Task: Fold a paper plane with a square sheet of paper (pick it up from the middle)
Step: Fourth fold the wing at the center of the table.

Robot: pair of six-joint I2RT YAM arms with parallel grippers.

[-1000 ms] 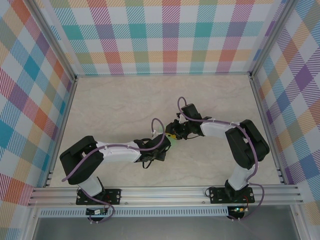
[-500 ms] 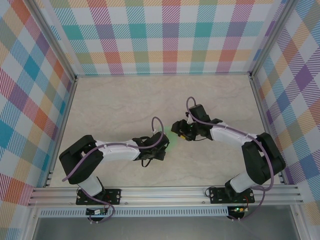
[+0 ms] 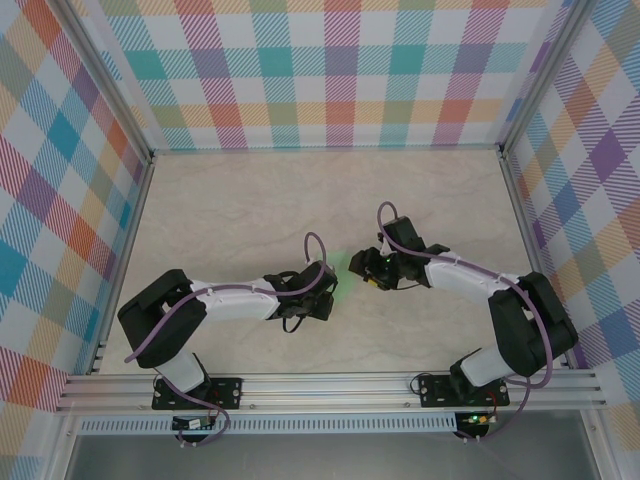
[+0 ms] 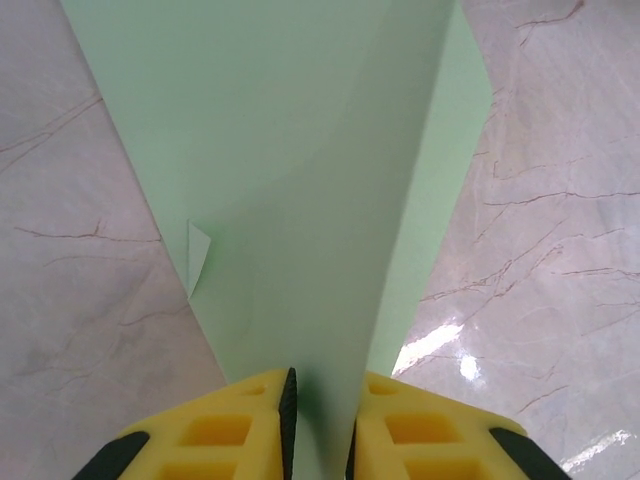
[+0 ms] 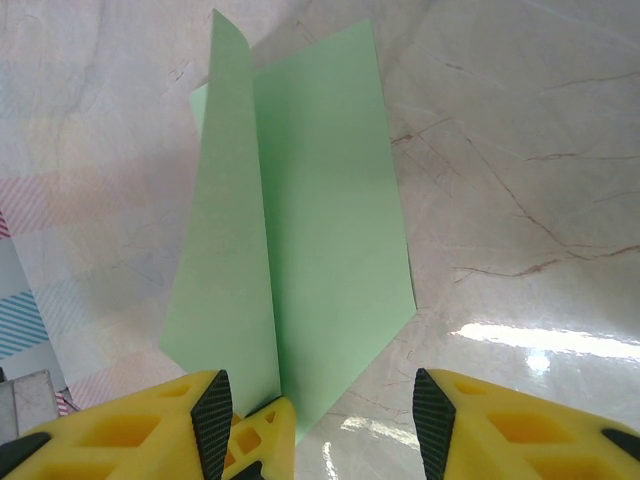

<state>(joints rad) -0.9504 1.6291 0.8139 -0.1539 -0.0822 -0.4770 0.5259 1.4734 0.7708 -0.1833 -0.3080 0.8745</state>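
Note:
The pale mint-green sheet of paper (image 4: 300, 200) is folded along a centre crease and stands on edge above the table. My left gripper (image 4: 320, 425) is slightly open around its lower edge, yellow fingers (image 4: 230, 430) on both sides. In the right wrist view the folded paper (image 5: 310, 250) rises ahead, one flap upright, one slanting right to a blunt point. My right gripper (image 5: 322, 425) is open just short of it, with the left gripper's yellow fingertip (image 5: 265, 435) between its pads. From above, the paper (image 3: 344, 266) sits between the left gripper (image 3: 328, 287) and the right gripper (image 3: 362, 267).
The marble-patterned table (image 3: 250, 210) stretches behind and to both sides of the arms. Checked walls (image 3: 330, 70) and metal rails (image 3: 330, 385) close the space in. A small bent corner (image 4: 197, 255) sticks out of the paper's left face.
My right gripper has opened and drawn back to the right, away from the paper. The left gripper has stayed slightly open around the paper, shifting only slightly.

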